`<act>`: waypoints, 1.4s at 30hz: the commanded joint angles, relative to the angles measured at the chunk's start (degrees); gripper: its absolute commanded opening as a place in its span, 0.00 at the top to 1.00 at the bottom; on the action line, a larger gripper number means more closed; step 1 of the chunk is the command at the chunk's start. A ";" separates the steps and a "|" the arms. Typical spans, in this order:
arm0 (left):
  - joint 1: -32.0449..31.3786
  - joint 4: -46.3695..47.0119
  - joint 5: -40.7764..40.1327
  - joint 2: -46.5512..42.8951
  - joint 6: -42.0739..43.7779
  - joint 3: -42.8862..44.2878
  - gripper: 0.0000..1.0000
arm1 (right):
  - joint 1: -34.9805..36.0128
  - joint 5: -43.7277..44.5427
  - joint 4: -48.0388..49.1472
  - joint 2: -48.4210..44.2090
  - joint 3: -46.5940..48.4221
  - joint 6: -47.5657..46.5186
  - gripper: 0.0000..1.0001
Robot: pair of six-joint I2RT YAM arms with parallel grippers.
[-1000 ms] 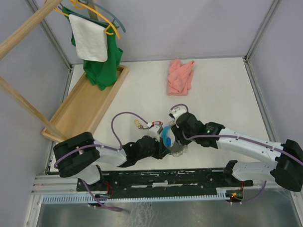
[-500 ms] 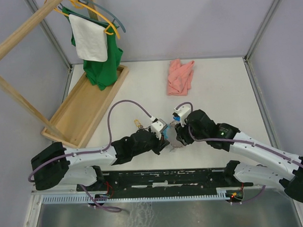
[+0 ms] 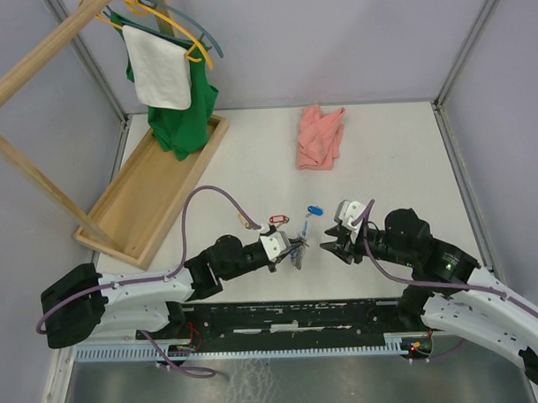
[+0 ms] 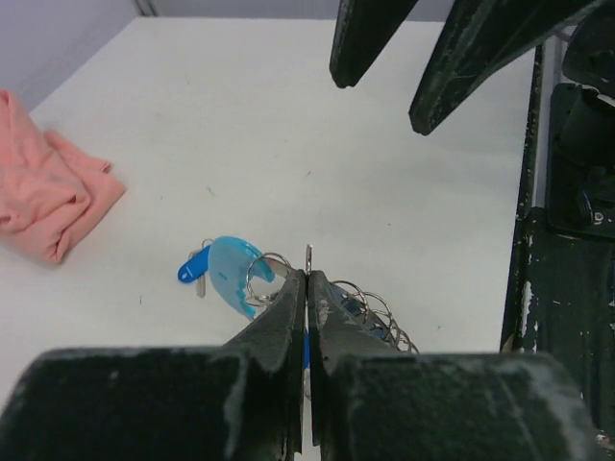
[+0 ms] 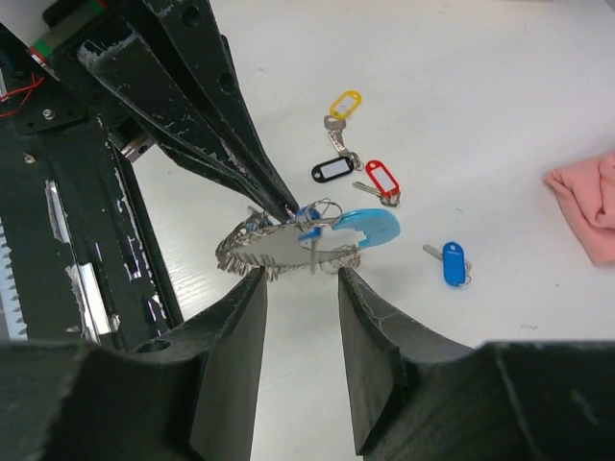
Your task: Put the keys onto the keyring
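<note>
My left gripper (image 4: 306,279) was clamped tight on the keyring (image 5: 288,248), with the ring's light-blue tag (image 5: 370,227) sticking out sideways. My right gripper (image 5: 300,280) faced it with the jaws partly apart, holding nothing and stopping just short of the ring. Farther out on the table (image 3: 400,153) lay 4 keys (image 5: 338,134), with a blue tag (image 5: 453,261), red tag (image 5: 381,179), black tag (image 5: 332,170) and yellow tag (image 5: 344,103).

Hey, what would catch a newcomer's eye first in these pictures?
The left gripper, shut on the keyring with its light-blue tag, faces the open right gripper at the front of the table. Four loose keys lie just beyond, tagged yellow, black, red and blue. Farther back are a pink cloth and a green shirt hanging above a wooden tray.
</note>
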 commanded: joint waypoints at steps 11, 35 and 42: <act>6.62 24.74 20.23 6.28 5.40 -3.60 0.97 | -0.27 -8.93 5.69 1.40 -4.76 -9.11 0.57; 11.35 21.97 27.99 1.89 3.37 -5.23 0.97 | -0.58 -9.84 12.08 8.93 -1.72 -15.41 0.65; 11.39 21.71 28.44 1.79 2.89 -5.05 0.97 | -0.53 -11.89 12.40 10.17 -1.19 -16.33 0.66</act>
